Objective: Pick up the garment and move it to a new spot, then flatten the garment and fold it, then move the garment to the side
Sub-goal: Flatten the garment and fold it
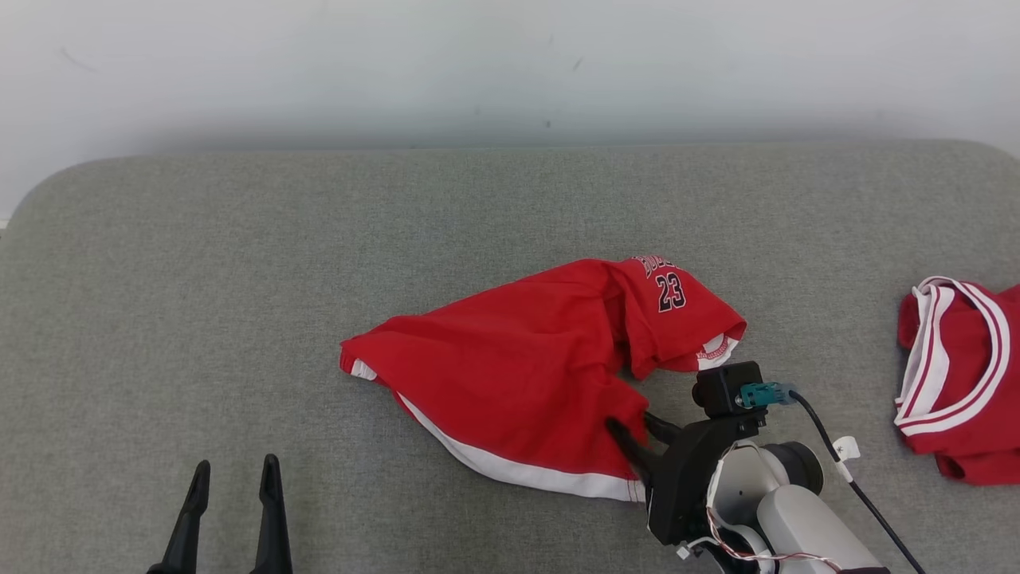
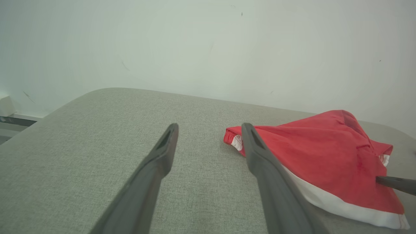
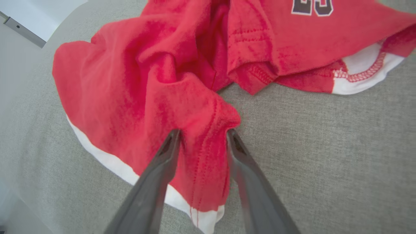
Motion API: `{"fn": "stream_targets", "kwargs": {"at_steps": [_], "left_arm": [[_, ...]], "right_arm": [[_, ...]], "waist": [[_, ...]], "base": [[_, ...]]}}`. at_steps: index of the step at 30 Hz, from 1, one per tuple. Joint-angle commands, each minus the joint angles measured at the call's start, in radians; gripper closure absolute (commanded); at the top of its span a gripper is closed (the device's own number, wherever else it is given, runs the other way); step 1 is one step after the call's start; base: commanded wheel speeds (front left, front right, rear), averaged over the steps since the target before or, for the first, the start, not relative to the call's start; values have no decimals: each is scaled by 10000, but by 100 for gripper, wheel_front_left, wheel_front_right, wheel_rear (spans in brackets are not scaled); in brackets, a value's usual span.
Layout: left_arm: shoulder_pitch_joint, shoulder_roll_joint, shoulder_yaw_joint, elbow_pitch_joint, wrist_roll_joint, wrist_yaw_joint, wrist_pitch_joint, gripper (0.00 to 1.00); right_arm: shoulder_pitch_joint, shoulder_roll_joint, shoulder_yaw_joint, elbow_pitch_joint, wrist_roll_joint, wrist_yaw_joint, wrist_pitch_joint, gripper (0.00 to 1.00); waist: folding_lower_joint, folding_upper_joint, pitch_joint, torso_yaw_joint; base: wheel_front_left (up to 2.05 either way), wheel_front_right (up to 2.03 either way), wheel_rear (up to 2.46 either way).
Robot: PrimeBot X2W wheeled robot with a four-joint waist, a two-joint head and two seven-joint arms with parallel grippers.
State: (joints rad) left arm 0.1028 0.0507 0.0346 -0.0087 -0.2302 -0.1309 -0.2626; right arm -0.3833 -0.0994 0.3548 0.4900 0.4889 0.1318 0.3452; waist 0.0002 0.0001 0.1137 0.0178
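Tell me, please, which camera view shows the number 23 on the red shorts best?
The head view: the whole 23 sits legible on the red shorts, with lettering above it. The right wrist view cuts the number off at its top edge. The left wrist view shows the shorts' plain red side and white hem.

We saw the garment [image 1: 526,359], red with a white hem band and a dark "23", lying rumpled on the grey tabletop [image 1: 239,279], right of centre. Its left part spread fairly flat, and the numbered part was folded over at the far right. A ridge at its near edge sat bunched between the fingers of the right claw [image 3: 201,134].
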Motion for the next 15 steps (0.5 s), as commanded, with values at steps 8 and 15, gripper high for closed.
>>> {"fn": "stream_targets", "kwargs": {"at_steps": [8, 15], "left_arm": [[-69, -5, -14, 36, -19, 11, -25, 0], [-57, -6, 22, -33, -9, 11, -25, 0]], "right_arm": [[-369, -46, -142, 54, 136, -28, -649, 100], [-1085, 59, -1236, 156, 26, -28, -1025, 100]], "waist": [[-2, -1, 6, -53], [-2, -1, 82, -79]], "base": [[0, 0, 0], [0, 0, 0]]}}
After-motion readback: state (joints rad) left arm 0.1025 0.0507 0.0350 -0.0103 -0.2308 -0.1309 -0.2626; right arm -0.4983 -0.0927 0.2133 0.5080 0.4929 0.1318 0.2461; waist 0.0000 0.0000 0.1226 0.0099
